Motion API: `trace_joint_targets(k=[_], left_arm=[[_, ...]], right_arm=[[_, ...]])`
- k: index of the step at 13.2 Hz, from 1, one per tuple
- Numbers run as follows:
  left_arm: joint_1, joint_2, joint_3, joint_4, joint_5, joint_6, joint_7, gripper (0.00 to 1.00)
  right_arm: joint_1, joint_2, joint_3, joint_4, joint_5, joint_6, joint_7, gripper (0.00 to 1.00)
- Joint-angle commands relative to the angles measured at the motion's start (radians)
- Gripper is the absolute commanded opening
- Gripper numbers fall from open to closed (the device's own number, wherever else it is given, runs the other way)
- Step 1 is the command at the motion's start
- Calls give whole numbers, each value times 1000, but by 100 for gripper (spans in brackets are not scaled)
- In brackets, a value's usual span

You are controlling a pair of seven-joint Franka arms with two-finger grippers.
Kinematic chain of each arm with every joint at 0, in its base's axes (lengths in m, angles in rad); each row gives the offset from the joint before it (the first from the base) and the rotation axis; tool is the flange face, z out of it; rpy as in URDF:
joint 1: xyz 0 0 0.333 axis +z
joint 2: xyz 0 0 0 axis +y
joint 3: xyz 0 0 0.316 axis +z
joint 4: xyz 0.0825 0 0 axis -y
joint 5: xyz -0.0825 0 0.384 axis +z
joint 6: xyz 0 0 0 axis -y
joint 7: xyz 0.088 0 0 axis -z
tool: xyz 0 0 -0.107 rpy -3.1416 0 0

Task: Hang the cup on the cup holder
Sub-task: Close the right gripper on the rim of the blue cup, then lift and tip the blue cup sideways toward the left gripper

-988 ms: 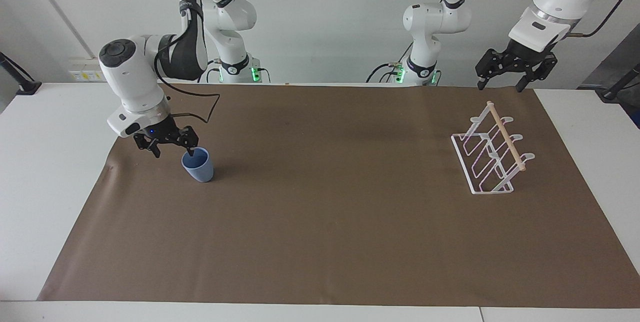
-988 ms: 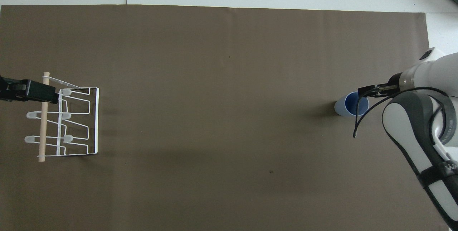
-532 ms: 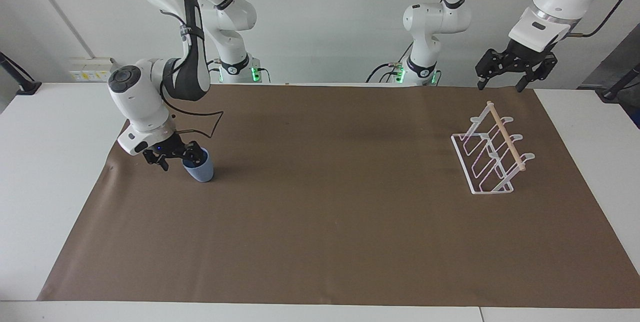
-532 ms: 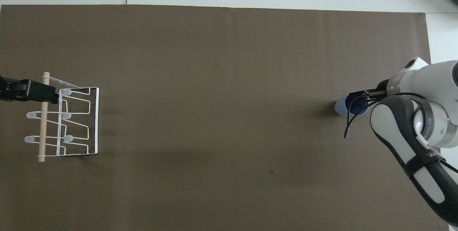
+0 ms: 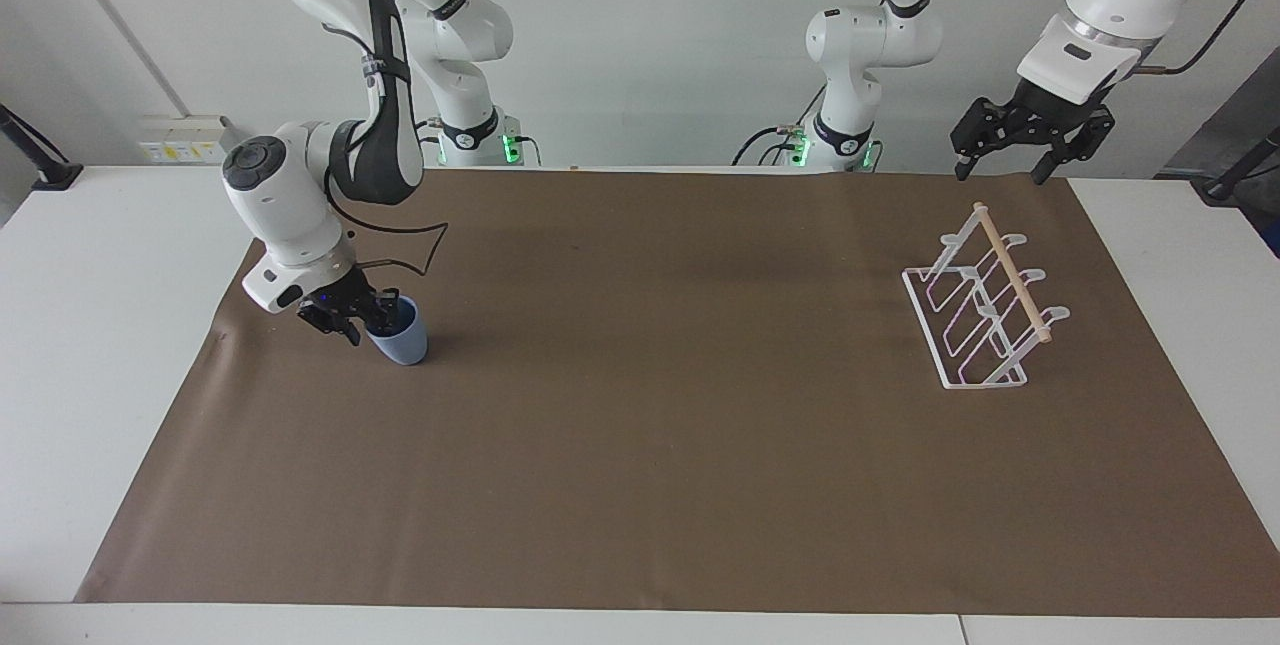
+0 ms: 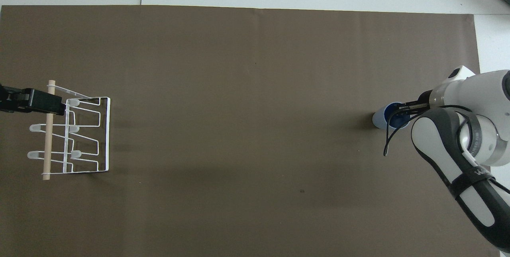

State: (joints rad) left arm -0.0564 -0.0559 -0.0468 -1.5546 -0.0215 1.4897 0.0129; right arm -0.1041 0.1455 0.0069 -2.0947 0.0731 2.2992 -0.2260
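The light blue cup (image 5: 400, 339) stands upright on the brown mat toward the right arm's end of the table; it also shows in the overhead view (image 6: 383, 119). My right gripper (image 5: 366, 318) is down at the cup's rim, on the side toward the table's end, and reaches into its mouth in the overhead view (image 6: 400, 110). The white wire cup holder (image 5: 978, 310) with its wooden dowel (image 5: 1012, 272) stands toward the left arm's end and holds no cup. My left gripper (image 5: 1003, 168) is open, empty and raised in the air by the holder.
The brown mat (image 5: 660, 445) covers most of the white table (image 5: 90, 345). The right arm's black cable (image 5: 425, 225) loops over the mat beside the cup. Both arm bases stand at the table's edge nearest the robots.
My right gripper has come down at the cup's rim, and its arm has drawn closer over the cup. The cup, the holder and the left arm have not moved.
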Motion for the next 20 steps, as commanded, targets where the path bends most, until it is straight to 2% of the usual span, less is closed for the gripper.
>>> trace_joint_targets(k=[1, 3, 4, 6, 10, 13, 15, 18, 20], left_arm=[[9, -25, -7, -27, 18, -6, -10, 100], [9, -25, -7, -27, 18, -6, -8, 100], [9, -25, -7, -27, 18, -6, -10, 100], [9, -25, -7, -27, 18, -6, -8, 100], [9, -25, -7, -27, 18, -6, -8, 100], [9, -25, -7, -27, 18, -6, -8, 100], [9, -25, -7, -27, 18, -6, -10, 100], [9, -25, -7, -27, 18, -6, -10, 100], [9, -27, -7, -27, 18, -6, -8, 100]], right_arm=[[-14, -23, 11, 13, 40, -43, -38, 45], [-14, -23, 10, 19, 40, -47, -38, 41], [-14, -23, 10, 19, 40, -46, -38, 34], [-16, -23, 10, 18, 42, -46, -39, 0], [-14, -27, 15, 27, 43, -58, -33, 0], [-2, -44, 22, 125, 43, -180, -29, 0], [17, -82, 33, 153, 48, -190, -26, 0], [18, -112, 73, 176, 129, -193, 17, 0], [18, -115, 93, 205, 199, -240, 82, 0]])
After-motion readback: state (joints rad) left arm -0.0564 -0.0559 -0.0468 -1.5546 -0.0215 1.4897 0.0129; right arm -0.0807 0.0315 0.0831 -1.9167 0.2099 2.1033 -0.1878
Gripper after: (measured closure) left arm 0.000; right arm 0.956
